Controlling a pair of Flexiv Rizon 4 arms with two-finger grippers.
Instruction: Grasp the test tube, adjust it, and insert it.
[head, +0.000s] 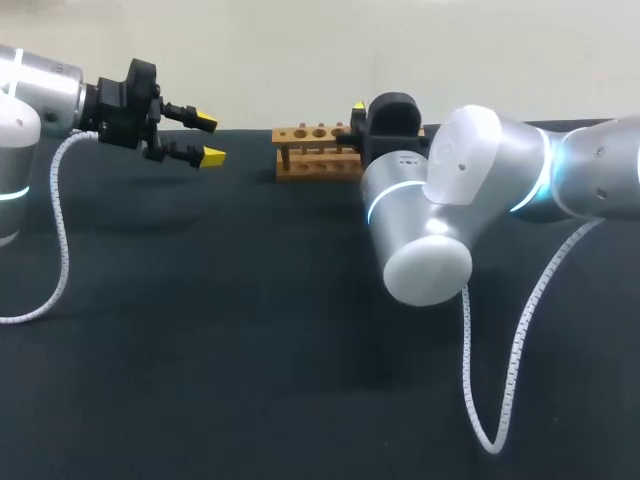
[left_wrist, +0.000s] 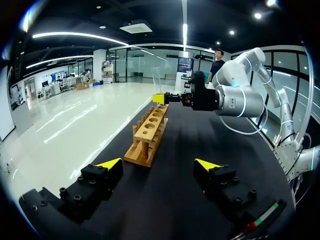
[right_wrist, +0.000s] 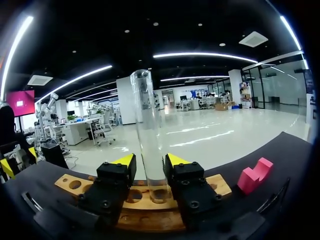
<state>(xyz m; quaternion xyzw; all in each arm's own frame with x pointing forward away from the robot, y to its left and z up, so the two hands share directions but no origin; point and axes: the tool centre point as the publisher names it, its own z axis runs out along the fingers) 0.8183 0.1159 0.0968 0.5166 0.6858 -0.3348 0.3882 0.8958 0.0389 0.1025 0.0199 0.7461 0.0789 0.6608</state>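
Two claws are mine. My right claw (right_wrist: 150, 160) is part open around the test tube (right_wrist: 144, 115), with one finger on each side. The tube stands straight up. Its low end is down at a hole in the wooden rack (right_wrist: 222, 184), just under my fingers. I cannot tell how deep it sits. A pink block (right_wrist: 255, 174) lies beside the rack, near one end. My right arm (head: 470, 170) comes in from the right and reaches over to the rack, which is at the far side of the black table (head: 250, 350). My left claw (head: 208, 139) is wide open. It hangs above the table, well apart from the rack, and points at it.
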